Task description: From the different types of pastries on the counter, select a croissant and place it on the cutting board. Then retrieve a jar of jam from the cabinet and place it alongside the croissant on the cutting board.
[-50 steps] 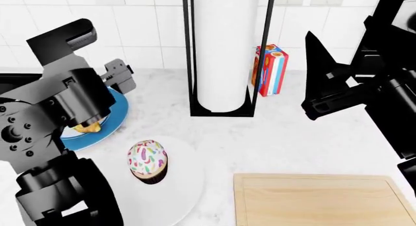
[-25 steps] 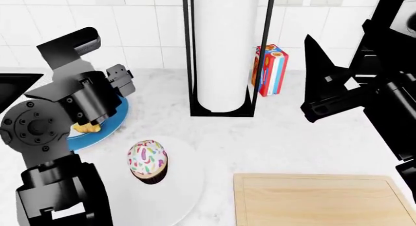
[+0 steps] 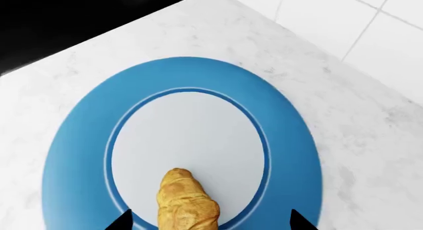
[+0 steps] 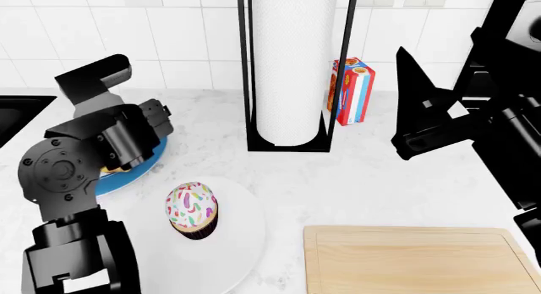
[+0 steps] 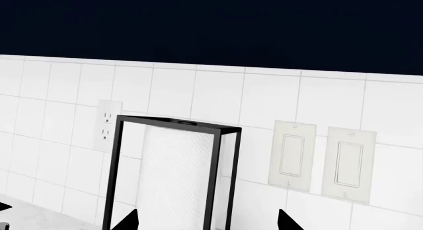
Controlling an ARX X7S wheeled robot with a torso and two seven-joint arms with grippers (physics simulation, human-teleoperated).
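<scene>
The golden-brown croissant point(image 3: 187, 200) lies on a blue plate point(image 3: 290, 155) on the white marble counter point(image 4: 372, 186). My left gripper point(image 3: 210, 222) hangs open straight above it, one fingertip on each side and apart from the pastry. In the head view the left arm point(image 4: 93, 154) covers most of that plate, and only a sliver of croissant point(image 4: 113, 171) shows. The sprinkled cupcake point(image 4: 192, 210) stands on a white plate point(image 4: 232, 256). The wooden cutting board point(image 4: 414, 262) lies bare at the front right. My right gripper point(image 4: 397, 99) is open and raised, holding nothing. The jar of jam is out of view.
A tall black paper-towel holder point(image 4: 296, 66) stands at the back centre, with a red-and-blue striped carton point(image 4: 351, 91) beside it. A dark sink point(image 4: 17, 116) lies at the far left. The right wrist view faces the tiled wall with an outlet point(image 5: 108, 126) and switches point(image 5: 324, 158).
My left arm has swung its wrist down and in over the blue plate, hiding more of the croissant. The right arm has hardly moved.
</scene>
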